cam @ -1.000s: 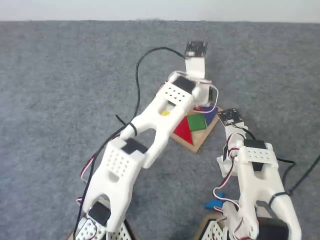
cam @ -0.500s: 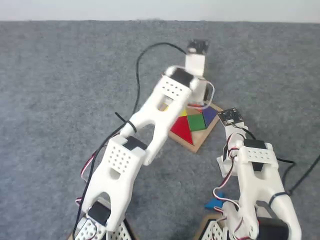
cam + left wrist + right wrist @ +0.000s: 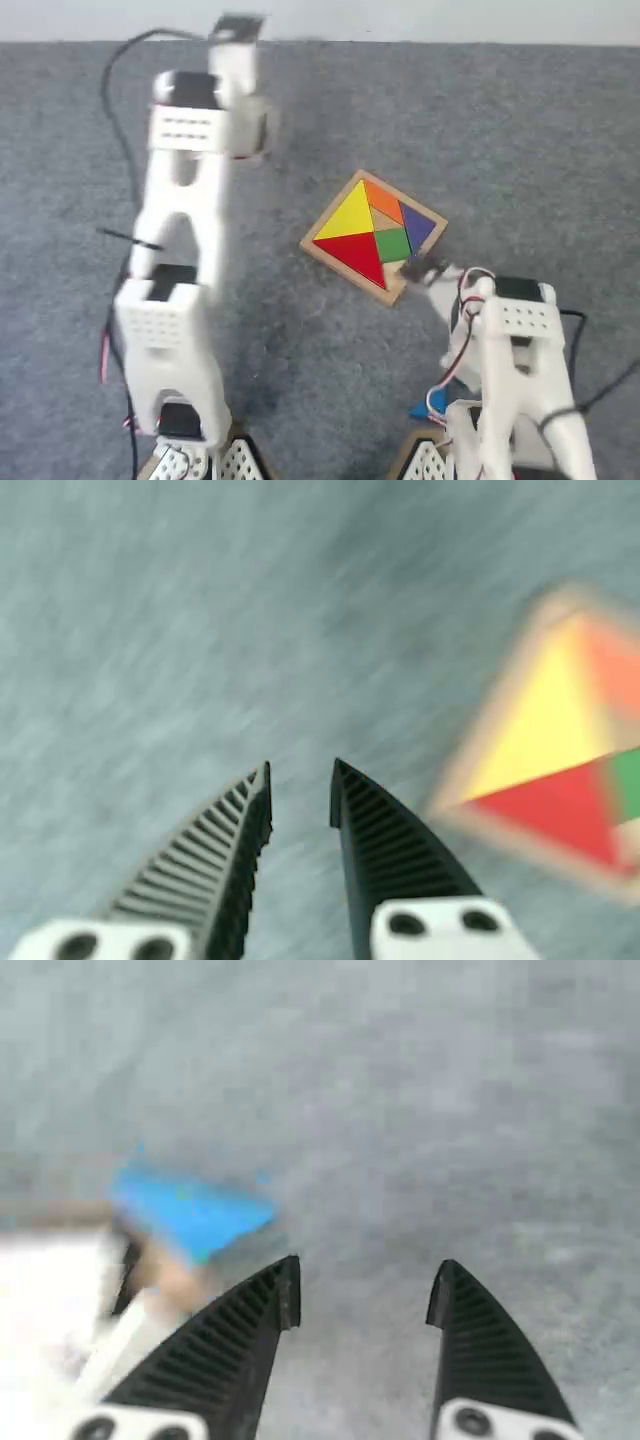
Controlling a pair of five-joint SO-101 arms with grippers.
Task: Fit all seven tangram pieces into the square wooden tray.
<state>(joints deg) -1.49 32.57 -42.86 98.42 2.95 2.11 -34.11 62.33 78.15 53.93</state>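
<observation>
Hanging partly open and empty, the right gripper (image 3: 365, 1295) has the blue piece (image 3: 190, 1210) near, beside its own arm's base. The nearly full wooden tray (image 3: 343, 269) lies farther out. The left gripper (image 3: 300, 780), narrowly parted, stands well apart.

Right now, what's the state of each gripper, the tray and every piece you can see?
Left gripper: slightly open, empty, over the carpet.
Right gripper: open, empty.
Tray: flat on the carpet, partly filled.
Yellow piece: in tray.
Red piece: in tray.
Orange piece: in tray.
Green piece: in tray.
Purple piece: in tray.
Blue piece: outside tray, on the carpet.
</observation>
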